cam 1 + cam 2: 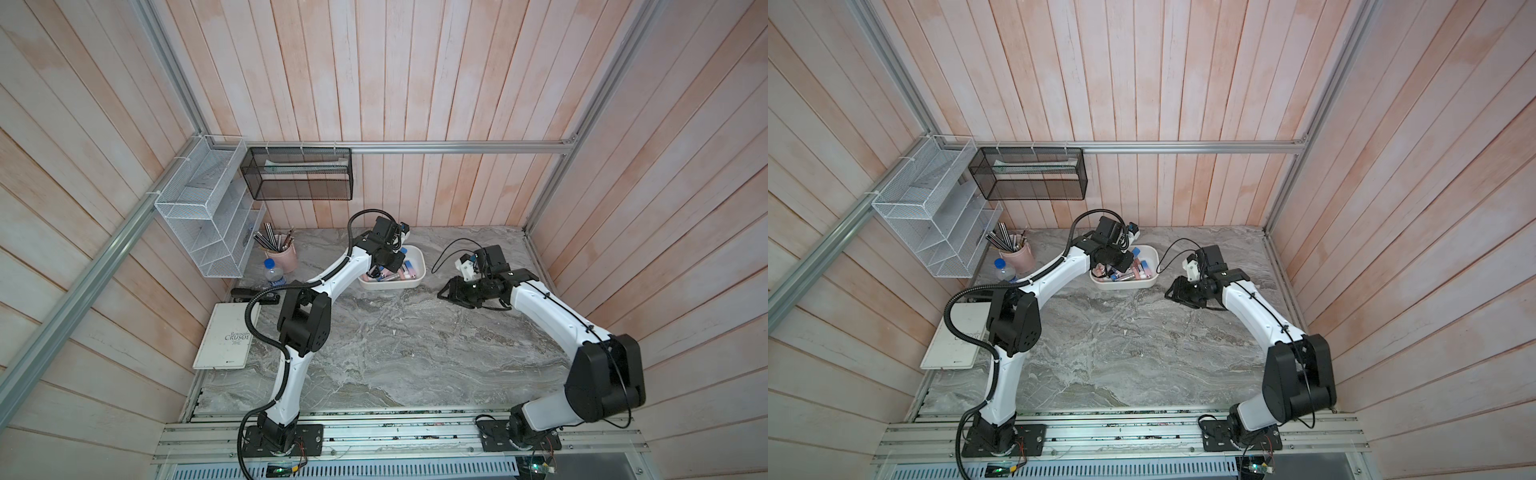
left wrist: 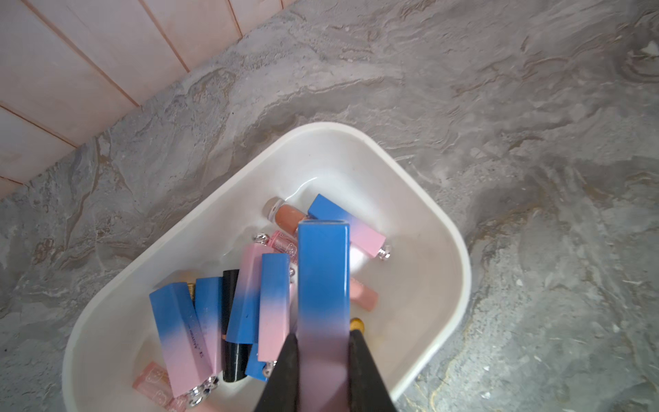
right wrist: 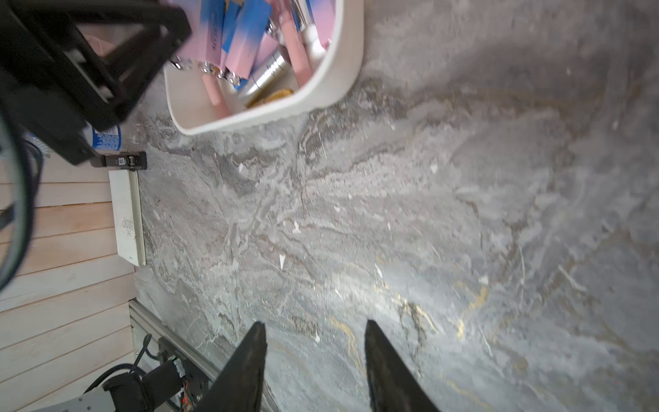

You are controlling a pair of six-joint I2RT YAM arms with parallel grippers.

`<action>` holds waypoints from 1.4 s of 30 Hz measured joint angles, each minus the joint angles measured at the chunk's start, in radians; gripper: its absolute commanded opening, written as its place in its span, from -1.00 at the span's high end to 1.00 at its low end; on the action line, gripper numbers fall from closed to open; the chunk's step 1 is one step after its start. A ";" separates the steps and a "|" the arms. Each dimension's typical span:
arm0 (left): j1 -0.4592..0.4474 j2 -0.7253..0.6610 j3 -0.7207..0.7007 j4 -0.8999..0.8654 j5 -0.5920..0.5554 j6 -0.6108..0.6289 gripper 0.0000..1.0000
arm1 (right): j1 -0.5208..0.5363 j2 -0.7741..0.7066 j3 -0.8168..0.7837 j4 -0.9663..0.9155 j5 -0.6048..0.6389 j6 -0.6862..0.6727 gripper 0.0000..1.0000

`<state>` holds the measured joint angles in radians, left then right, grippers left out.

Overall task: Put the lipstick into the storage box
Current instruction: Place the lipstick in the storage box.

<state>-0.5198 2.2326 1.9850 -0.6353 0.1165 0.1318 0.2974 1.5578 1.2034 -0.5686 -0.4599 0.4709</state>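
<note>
L gripper [image 2: 322, 337] clamped on 1 lipstick [image 2: 322, 278], a square tube fading blue to pink. Jaws pinch the pink end and the blue end points away from the wrist cam. The lipstick hangs over the inside of the storage box [image 2: 331, 128], above the pile; can't tell if it touches the tubes below. Storage box is white w/ rounded corners and sits on the marble tabletop [image 2: 499, 107] near the back wall, w/ the L arm reaching over it in both top views. Inside: other blue/pink lipsticks [image 2: 178, 328], 1 black tube [image 2: 230, 321], 1 peach gloss tube [image 2: 289, 214]. R gripper [image 3: 315, 324] has jaws apart w/ nothing btwn, over bare marble, near the box but not touching. Book [image 1: 226, 336] lies at the table's left edge.
</note>
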 measured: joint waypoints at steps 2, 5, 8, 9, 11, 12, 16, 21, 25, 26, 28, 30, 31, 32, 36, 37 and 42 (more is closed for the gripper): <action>0.010 0.015 0.001 -0.011 0.011 -0.001 0.56 | 0.002 0.076 0.081 0.021 0.011 -0.023 0.08; 0.021 0.032 0.001 -0.021 0.026 -0.005 0.56 | 0.003 0.182 0.192 0.033 0.024 -0.061 0.09; 0.029 0.040 0.001 -0.024 0.037 -0.009 0.54 | 0.003 0.271 0.275 0.029 0.033 -0.098 0.09; 0.031 0.040 0.001 -0.025 0.039 -0.011 0.51 | 0.003 0.296 0.296 0.027 0.034 -0.108 0.10; 0.034 0.040 0.001 -0.024 0.043 -0.018 0.35 | 0.003 0.332 0.323 0.019 0.036 -0.128 0.10; 0.035 0.040 0.001 -0.023 0.045 -0.018 0.28 | 0.003 0.345 0.331 0.013 0.036 -0.136 0.10; 0.036 0.040 0.001 -0.023 0.060 -0.038 -0.05 | 0.003 0.368 0.350 -0.018 0.039 -0.169 0.10; 0.038 0.040 0.001 -0.019 0.081 -0.072 -0.27 | 0.003 0.369 0.371 -0.050 0.045 -0.208 0.10; 0.062 0.015 -0.034 0.010 0.099 -0.123 -1.00 | 0.003 0.356 0.356 -0.056 0.056 -0.241 0.07; 0.075 -0.016 -0.079 0.027 0.101 -0.140 -0.99 | 0.003 0.340 0.335 -0.052 0.060 -0.248 0.05; 0.109 -0.105 -0.198 0.068 0.102 -0.178 -1.00 | 0.003 0.293 0.281 -0.043 0.068 -0.262 0.04; 0.157 -0.236 -0.353 0.121 0.083 -0.219 -1.00 | 0.003 0.232 0.218 -0.025 0.079 -0.270 0.00; 0.187 -0.313 -0.441 0.163 0.068 -0.244 -1.00 | 0.003 0.197 0.185 -0.011 0.089 -0.271 -0.01; 0.219 -0.393 -0.526 0.204 0.051 -0.270 -1.00 | 0.003 0.163 0.152 0.003 0.101 -0.271 -0.04; 0.341 -0.684 -0.844 0.401 -0.030 -0.365 -0.99 | 0.002 0.046 0.027 0.079 0.154 -0.264 -0.27; 0.367 -0.750 -0.923 0.453 -0.051 -0.386 -1.00 | 0.001 0.020 -0.006 0.100 0.172 -0.259 -0.66; 0.455 -0.957 -1.260 0.686 -0.140 -0.447 -0.99 | -0.010 -0.117 -0.192 0.212 0.263 -0.232 -0.96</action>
<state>-0.0650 1.2758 0.7250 0.0502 -0.0238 -0.3153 0.2874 1.4403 1.0119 -0.3561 -0.1967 0.2386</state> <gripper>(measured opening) 0.997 0.978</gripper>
